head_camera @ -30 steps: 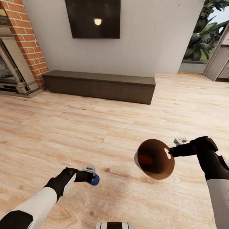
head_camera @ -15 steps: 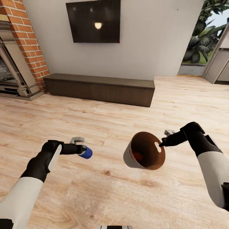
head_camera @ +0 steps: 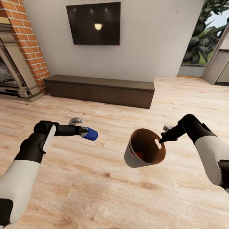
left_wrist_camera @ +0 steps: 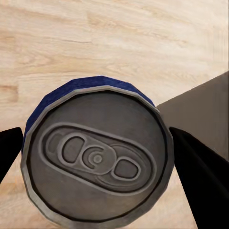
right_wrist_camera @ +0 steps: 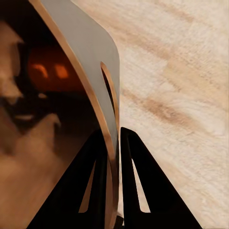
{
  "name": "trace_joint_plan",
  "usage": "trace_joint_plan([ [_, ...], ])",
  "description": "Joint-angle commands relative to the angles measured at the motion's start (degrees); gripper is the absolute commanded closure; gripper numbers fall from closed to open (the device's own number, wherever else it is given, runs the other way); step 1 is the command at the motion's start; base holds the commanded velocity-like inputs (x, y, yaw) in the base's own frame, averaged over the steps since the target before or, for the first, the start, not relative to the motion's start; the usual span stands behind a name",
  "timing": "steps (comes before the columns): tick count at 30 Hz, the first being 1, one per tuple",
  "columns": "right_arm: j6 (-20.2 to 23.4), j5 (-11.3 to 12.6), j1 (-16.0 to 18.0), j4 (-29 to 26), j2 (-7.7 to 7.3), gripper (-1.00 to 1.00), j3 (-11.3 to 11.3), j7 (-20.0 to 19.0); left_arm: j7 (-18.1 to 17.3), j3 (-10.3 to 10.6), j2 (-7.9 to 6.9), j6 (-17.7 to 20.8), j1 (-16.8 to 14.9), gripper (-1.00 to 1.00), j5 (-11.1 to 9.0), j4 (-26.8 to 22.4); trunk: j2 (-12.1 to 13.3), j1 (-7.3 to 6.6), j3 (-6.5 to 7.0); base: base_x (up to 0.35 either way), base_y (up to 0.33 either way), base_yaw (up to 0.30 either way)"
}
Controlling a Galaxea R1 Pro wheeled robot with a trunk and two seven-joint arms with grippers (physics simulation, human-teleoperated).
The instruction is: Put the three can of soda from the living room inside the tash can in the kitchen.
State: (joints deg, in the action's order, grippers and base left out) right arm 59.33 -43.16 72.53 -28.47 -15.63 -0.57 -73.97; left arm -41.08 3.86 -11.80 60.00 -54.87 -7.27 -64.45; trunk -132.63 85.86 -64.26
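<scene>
My left gripper (head_camera: 85, 132) is shut on a dark blue can of soda (head_camera: 90, 134), held sideways above the wood floor; the left wrist view shows its silver top (left_wrist_camera: 98, 157) between the black fingers (left_wrist_camera: 200, 167). To its right hangs the tash can (head_camera: 133, 156), pale grey outside and brown inside, tilted with its mouth toward me. My right gripper (head_camera: 162, 139) is shut on its rim beside a handle slot; the fingers (right_wrist_camera: 143, 186) pinch the wall (right_wrist_camera: 98, 76). An orange-red can of soda (head_camera: 140, 155) lies inside it, seen again as an orange-red can (right_wrist_camera: 50, 71).
A low dark cabinet (head_camera: 101, 89) runs along the wall under a wall television (head_camera: 93, 23). A brick fireplace (head_camera: 19, 54) stands at the left. A doorway with plants (head_camera: 203, 41) opens at the right. Light wood plank floor (head_camera: 105, 190) spreads below both arms.
Both arms have risen and reached forward. The blue can moved up and toward the bin. The bin tipped so its mouth faces more upward. The camera tilted up slightly.
</scene>
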Motion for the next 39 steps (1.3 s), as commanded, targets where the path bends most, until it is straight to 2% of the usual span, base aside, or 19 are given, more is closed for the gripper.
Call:
trace_joint_plan([
  [1, 0.67, 0.68, 0.03, 0.10, 0.03, 1.00, 0.08, -0.35, -1.47, 0.02, -0.11, 0.00, -0.73, 1.00, 0.20, 0.03, 0.42, -0.23, 0.19, 0.000, 0.000, 0.000],
  [2, 0.67, 0.61, 0.05, 0.18, 0.05, 1.00, 0.02, -0.30, -3.38, 0.05, -0.26, 0.00, -2.09, 1.00, 0.26, 0.25, 0.82, -0.44, 0.36, 0.000, 0.000, 0.000],
  [5, 0.67, 0.56, 0.06, 0.18, 0.07, 1.00, -0.06, -0.24, -5.74, 0.09, -0.68, 0.00, -4.65, 1.00, 0.30, 1.72, 2.02, -1.10, 0.90, 0.000, 0.000, 0.000],
  [8, 0.67, 0.54, 0.07, 0.23, 0.09, 1.00, -0.74, -0.22, -12.00, 0.22, -1.41, 0.00, -8.81, 1.00, 0.32, 4.54, 3.22, -1.76, 1.37, 0.000, 0.000, 0.000],
  [11, 0.67, 0.53, 0.07, 0.36, 0.18, 1.00, -1.04, -0.21, -15.91, 0.37, -1.76, 0.00, -11.21, 1.00, 0.32, 6.01, 4.43, -2.42, 1.72, 0.000, 0.000, 0.000],
  [15, 0.67, -0.03, 0.42, 0.69, 1.45, 1.00, -1.53, -0.19, -20.29, 0.52, -1.90, 0.00, -14.57, 1.00, 0.29, 7.10, 6.03, -3.30, 2.11, 0.000, 0.000, 0.000],
  [20, 0.67, -2.81, 2.66, 2.55, 3.39, 1.00, -1.76, -0.08, -26.33, 0.74, -1.98, 0.00, -17.79, 1.00, 0.31, 8.00, 8.04, -4.40, 2.82, 0.000, 0.000, 0.000],
  [24, 0.67, -3.53, 4.53, 6.30, 4.93, 1.00, -1.80, 1.53, -30.59, 1.24, -2.30, 0.00, -20.27, 1.00, 0.40, 12.08, 9.64, -5.28, 3.50, 0.000, 0.000, 0.000],
  [26, 0.67, -3.62, 4.76, 6.80, 5.51, 1.00, -1.80, 2.55, -31.40, 1.85, -2.41, 0.00, -21.17, 1.00, 0.43, 13.93, 10.44, -5.72, 3.86, 0.000, 0.000, 0.000],
  [29, 0.67, -3.73, 5.14, 7.55, 7.07, 1.00, -1.80, 4.89, -32.48, 5.85, -2.51, 0.00, -23.40, 1.00, 0.49, 17.43, 11.65, -6.37, 4.39, 0.000, 0.000, 0.000],
  [30, 0.67, -3.75, 5.64, 7.99, 7.81, 1.00, -1.77, 5.58, -32.74, 8.68, -2.47, 0.00, -24.54, 1.00, 0.49, 18.77, 12.05, -6.59, 4.57, 0.000, 0.000, 0.000],
  [35, 0.67, -3.77, 6.42, 9.08, 9.37, 1.00, -1.69, 6.17, -32.97, 12.50, -2.07, 0.00, -28.34, 1.00, 0.67, 25.86, 14.05, -7.69, 5.47, 0.000, 0.000, 0.000],
  [36, 0.67, -3.78, 6.49, 9.80, 9.60, 1.00, -1.64, 6.23, -32.99, 13.88, -2.00, 0.00, -29.32, 1.00, 0.72, 27.93, 14.45, -7.91, 5.65, 0.000, 0.000, 0.000],
  [39, 0.67, -3.73, 6.54, 10.29, 9.77, 1.00, -1.58, 6.31, -33.02, 15.13, -1.92, 0.00, -29.99, 1.00, 0.69, 29.30, 15.66, -8.57, 6.19, 0.000, 0.000, 0.000],
])
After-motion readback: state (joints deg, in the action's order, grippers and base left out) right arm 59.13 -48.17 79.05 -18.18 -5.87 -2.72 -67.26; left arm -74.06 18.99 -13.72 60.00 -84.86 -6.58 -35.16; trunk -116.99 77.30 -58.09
